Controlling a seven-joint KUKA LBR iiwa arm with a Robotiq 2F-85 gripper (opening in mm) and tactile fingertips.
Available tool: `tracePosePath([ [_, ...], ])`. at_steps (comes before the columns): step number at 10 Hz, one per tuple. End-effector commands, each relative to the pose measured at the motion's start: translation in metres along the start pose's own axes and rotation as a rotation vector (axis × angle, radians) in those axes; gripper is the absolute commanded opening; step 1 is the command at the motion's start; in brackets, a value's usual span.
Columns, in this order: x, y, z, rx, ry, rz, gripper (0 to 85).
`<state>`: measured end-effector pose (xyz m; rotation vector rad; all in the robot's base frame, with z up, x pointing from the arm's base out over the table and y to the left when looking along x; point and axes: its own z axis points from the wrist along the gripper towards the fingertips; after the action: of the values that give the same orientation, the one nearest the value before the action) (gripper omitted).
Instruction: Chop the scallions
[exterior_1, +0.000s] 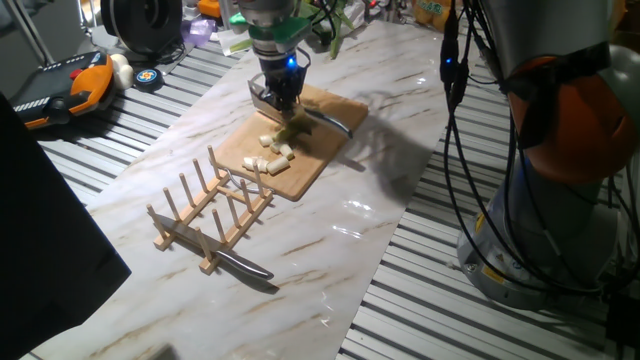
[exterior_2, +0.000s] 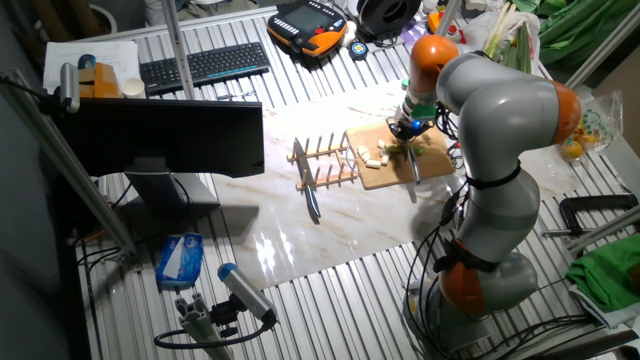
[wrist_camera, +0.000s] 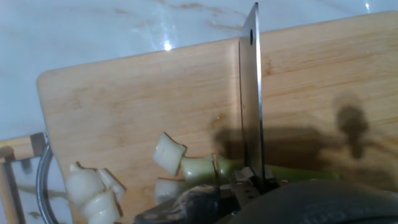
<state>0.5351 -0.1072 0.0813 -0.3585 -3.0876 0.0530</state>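
Observation:
A wooden cutting board (exterior_1: 322, 165) (exterior_2: 437, 166) (wrist_camera: 124, 106) lies on the marble table. Several short white scallion pieces (exterior_1: 268, 152) (exterior_2: 372, 158) (wrist_camera: 169, 154) lie on its near-left part. The uncut pale-green scallion stalk (wrist_camera: 298, 173) (exterior_1: 293, 130) lies across the board under the blade. My gripper (exterior_1: 283, 108) (exterior_2: 408, 135) (wrist_camera: 249, 186) stands over the board, shut on a knife (wrist_camera: 252, 93) (exterior_2: 414, 175). In the hand view the blade shows edge-on, and its lower end meets the stalk just right of the cut pieces.
A wooden dish rack (exterior_1: 215, 205) (exterior_2: 325, 160) stands just off the board's corner, with a second knife (exterior_1: 245, 266) (exterior_2: 312, 200) lying at its end. A bundle of darker leafy greens (exterior_1: 335, 25) lies behind the board. The robot base (exterior_1: 560, 150) stands to the right.

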Motion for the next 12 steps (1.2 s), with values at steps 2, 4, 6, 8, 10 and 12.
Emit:
tracePosePath([
  [2, 0.003, 0.003, 0.009, -0.007, 0.0, 0.002, 0.7],
  [4, 0.006, 0.002, 0.01, -0.007, -0.014, 0.0, 0.7],
  [6, 0.005, 0.001, 0.014, -0.005, 0.001, 0.005, 0.7],
  [8, 0.003, 0.0, 0.019, -0.009, -0.001, 0.002, 0.7],
  [10, 0.005, -0.002, 0.017, -0.013, -0.011, -0.003, 0.7],
  [12, 0.008, -0.003, 0.012, -0.014, -0.022, -0.007, 0.7],
])
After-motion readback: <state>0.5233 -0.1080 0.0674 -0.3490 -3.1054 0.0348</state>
